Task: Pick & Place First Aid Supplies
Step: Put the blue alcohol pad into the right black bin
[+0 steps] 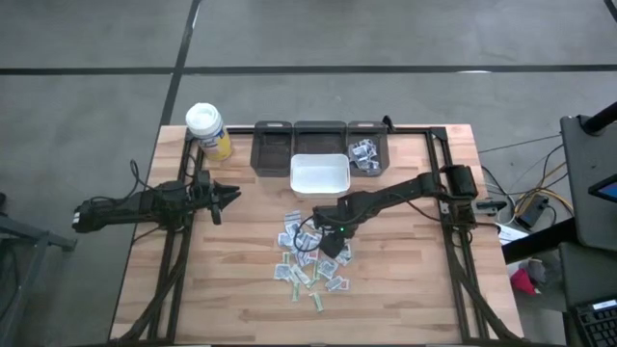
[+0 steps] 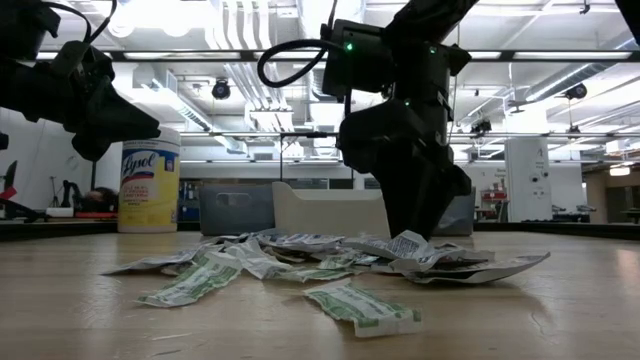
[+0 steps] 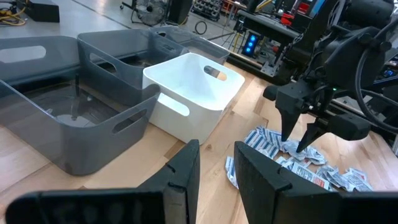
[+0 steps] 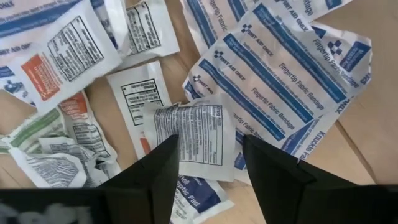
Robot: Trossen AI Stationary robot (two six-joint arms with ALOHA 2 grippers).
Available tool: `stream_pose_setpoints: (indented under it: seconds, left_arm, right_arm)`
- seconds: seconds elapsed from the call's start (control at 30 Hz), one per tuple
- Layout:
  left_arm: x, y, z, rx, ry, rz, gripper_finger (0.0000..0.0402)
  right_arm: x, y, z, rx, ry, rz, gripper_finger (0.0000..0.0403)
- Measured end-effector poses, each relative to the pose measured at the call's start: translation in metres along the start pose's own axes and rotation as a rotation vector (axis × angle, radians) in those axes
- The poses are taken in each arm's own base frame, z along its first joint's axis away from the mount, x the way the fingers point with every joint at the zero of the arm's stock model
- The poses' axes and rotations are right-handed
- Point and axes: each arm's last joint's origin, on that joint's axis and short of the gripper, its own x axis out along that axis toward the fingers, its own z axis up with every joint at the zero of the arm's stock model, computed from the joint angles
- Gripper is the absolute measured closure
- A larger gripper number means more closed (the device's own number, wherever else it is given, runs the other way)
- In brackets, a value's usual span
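The first aid supplies (image 1: 311, 258) lay in a loose heap of small paper packets on the wooden table (image 1: 415, 280), just in front of the white bin (image 1: 319, 174), with a few more packets in the rightmost grey bin (image 1: 365, 152). The right hand (image 3: 299, 140) pointed straight down into the heap, its fingers spread apart and empty over a white printed packet (image 4: 198, 131) (nothing sat between them). The left hand (image 1: 231, 196) hung well away at the table's left side near the yellow bottle (image 1: 209, 131), fingers apart with nothing held.

Loose heap of white packets (image 1: 310, 258)
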Motion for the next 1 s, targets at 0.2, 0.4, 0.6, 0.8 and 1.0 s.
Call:
stream_pose_setpoints:
  seconds: [0.2,0.4,0.6,0.8,1.0]
  left_arm:
    - [0.0,0.0,0.0,0.0,0.0,0.0,0.0307]
    - [0.0,0.0,-0.0001,0.0,0.0,0.0,0.0307]
    - [0.0,0.0,0.0,0.0,0.0,0.0,0.0307]
    - [0.0,0.0,0.0,0.0,0.0,0.0,0.0307]
    - [0.0,0.0,0.0,0.0,0.0,0.0,0.0307]
  right_arm:
    - [0.0011,-0.0006,0.0001,-0.009,0.003,-0.005,0.0239]
    - [0.0016,-0.0015,-0.0002,-0.023,0.007,-0.013,0.0272]
    - [-0.0006,-0.0013,-0.0005,-0.028,0.002,-0.007,0.0312]
    - [-0.0015,-0.0014,-0.0011,-0.028,0.003,-0.008,0.0351]
    - [-0.0014,-0.0018,-0.0015,-0.028,0.006,-0.011,0.0379]
